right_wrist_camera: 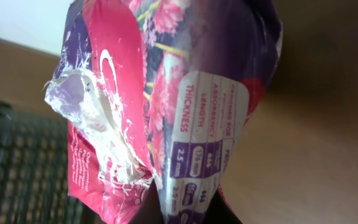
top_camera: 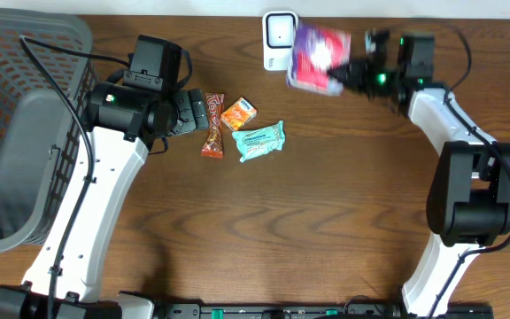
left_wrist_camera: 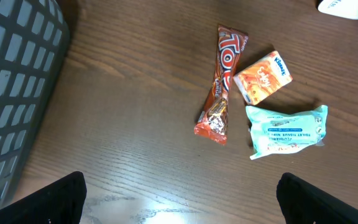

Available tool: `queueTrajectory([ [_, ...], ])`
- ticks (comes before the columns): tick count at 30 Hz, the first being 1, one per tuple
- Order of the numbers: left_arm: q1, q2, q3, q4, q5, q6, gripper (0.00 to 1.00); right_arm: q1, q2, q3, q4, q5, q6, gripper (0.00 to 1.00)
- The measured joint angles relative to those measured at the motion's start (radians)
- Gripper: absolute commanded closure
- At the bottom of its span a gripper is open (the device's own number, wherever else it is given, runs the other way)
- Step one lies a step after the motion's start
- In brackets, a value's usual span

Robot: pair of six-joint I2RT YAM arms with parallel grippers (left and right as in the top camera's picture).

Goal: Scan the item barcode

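right end effector (top_camera: 348,73) is clamping the pink-purple packet (top_camera: 317,58) | packet is sticking out ahead of it, just beside the scanner (top_camera: 278,40) | left end effector (top_camera: 195,112) is hanging wide open near the candy bar (top_camera: 212,126)

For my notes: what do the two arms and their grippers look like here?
The left arm and right arm have white rounded links joined by bulky black cylindrical joints, with thin black cables running alongside. The left gripper and right gripper are black; small green lights glow near the right one.
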Motion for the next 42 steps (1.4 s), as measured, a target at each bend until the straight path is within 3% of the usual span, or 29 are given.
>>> queueTrajectory([
  [12,0.0,0.0,0.0,0.0,0.0,0.0,0.02,0.227,0.003,0.037,0.212,0.489,0.197,0.99],
  [21,0.0,0.0,0.0,0.0,0.0,0.0,0.02,0.243,0.018,0.037,0.236,0.603,0.201,0.99],
  [25,0.0,0.0,0.0,0.0,0.0,0.0,0.02,0.177,0.018,0.045,0.183,0.522,0.15,0.99],
  [28,0.0,0.0,0.0,0.0,0.0,0.0,0.02,0.092,0.015,0.06,0.038,0.484,0.126,0.99],
  [42,0.0,0.0,0.0,0.0,0.0,0.0,0.02,-0.51,-0.094,0.071,-0.471,0.481,0.022,0.99],
])
